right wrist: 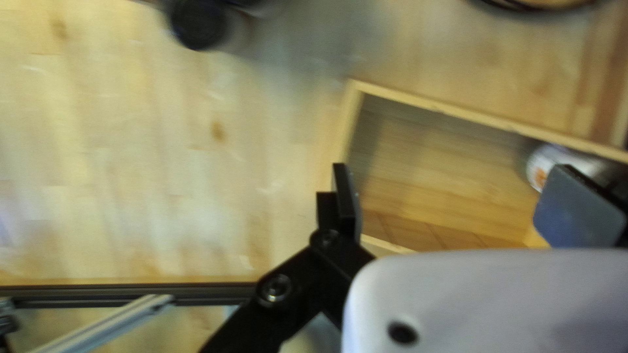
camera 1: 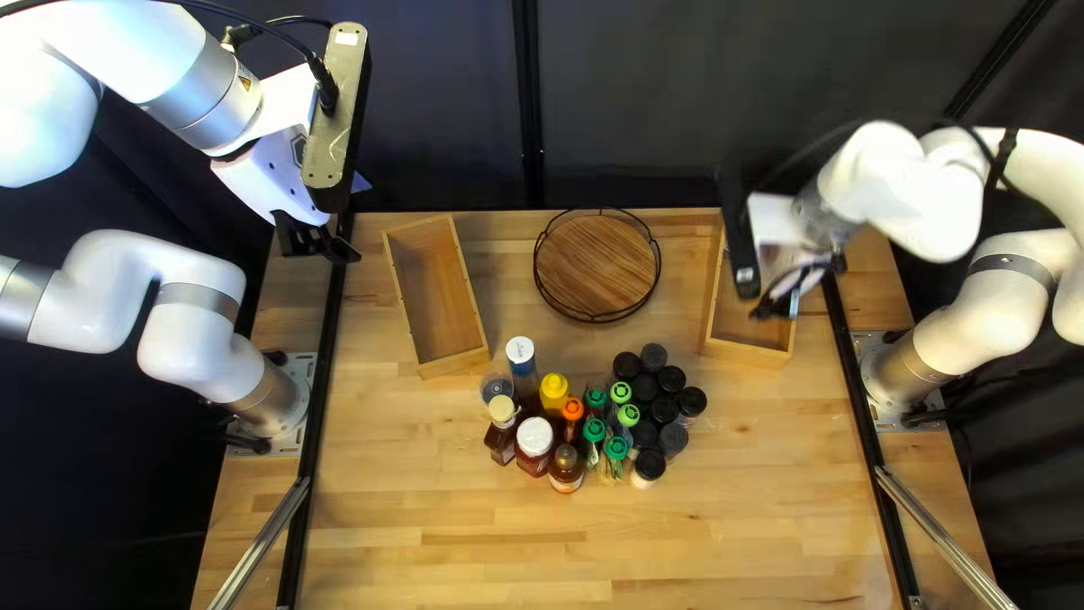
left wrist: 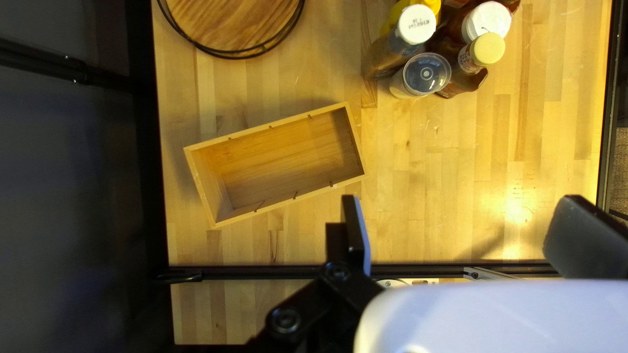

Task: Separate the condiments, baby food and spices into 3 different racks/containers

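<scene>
the bottles and jars to be sorted stand bunched around the middle of the wooden table [camera 1: 452, 542]. at the left of the bunch are a white-capped bottle [camera 1: 521, 349], a clear cup [camera 1: 496, 389], a bottle with a pale yellow cap [camera 1: 500, 409] and a white-lidded jar [camera 1: 534, 436] of something red-brown. a yellow bottle [camera 1: 553, 390] stands just beside them, and a brown bottle [camera 1: 567, 463] sits at the near side. the middle holds an orange-capped bottle [camera 1: 573, 409] and several green-capped bottles [camera 1: 594, 429]; black-lidded jars [camera 1: 692, 401] crowd together on the right.

beyond the bunch, at the far side, is a round wooden tray [camera 1: 596, 266] with a dark wire rim. to its left a long wooden box [camera 1: 452, 364] lies at a slant, and to its right is another wooden box [camera 1: 748, 353], partly hidden by the right arm. a white container [right wrist: 556, 163] with an orange mark is in the far part of that right-hand box, partly covered by a finger.

the left gripper [camera 1: 330, 251] hangs at the far left, its claw spread wide. the right gripper [camera 1: 779, 303] is over the right-hand box, claw wide too. a dark curtain [camera 1: 632, 102] hangs behind the far edge.
</scene>
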Available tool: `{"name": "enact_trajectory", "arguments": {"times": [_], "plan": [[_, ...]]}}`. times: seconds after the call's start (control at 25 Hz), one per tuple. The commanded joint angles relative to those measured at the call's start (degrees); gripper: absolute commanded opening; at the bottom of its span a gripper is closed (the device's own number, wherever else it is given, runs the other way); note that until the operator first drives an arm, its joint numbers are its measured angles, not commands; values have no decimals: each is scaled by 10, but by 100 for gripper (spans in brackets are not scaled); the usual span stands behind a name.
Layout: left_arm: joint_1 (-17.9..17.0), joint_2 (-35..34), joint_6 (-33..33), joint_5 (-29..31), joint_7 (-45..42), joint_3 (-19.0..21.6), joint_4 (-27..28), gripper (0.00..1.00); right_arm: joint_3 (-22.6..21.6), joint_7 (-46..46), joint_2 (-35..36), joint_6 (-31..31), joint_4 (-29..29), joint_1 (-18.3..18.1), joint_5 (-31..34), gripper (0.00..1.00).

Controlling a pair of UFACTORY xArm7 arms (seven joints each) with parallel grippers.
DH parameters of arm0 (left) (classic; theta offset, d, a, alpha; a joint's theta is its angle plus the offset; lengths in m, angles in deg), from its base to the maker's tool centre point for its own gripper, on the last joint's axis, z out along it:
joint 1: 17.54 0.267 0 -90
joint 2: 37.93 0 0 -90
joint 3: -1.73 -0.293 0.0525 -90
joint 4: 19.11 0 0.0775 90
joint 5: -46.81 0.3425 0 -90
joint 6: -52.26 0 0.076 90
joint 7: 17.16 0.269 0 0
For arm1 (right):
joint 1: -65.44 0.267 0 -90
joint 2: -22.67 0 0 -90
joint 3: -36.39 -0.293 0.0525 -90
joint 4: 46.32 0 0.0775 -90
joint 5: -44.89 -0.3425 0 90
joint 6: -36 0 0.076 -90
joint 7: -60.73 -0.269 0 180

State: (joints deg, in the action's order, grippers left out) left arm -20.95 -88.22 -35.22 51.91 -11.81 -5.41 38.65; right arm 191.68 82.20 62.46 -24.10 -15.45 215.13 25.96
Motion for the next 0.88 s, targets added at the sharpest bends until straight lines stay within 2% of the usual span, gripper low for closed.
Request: {"name": "enact_trajectory", "arguments": {"times": [0.04, 0.24, 0.6, 0.88], "plan": [[0, 0, 0, 0, 0, 0, 0, 100, -87, -93, -52, 45, 19, 11, -24, 100], [0, 0, 0, 0, 0, 0, 0, 100, -145, -165, -74, 116, -1, 11, -47, 100], [0, 0, 0, 0, 0, 0, 0, 100, -198, -211, -84, 214, -66, 6, -55, 100], [0, 0, 0, 0, 0, 0, 0, 100, -251, -234, -143, 290, -78, -34, -27, 100]]}}
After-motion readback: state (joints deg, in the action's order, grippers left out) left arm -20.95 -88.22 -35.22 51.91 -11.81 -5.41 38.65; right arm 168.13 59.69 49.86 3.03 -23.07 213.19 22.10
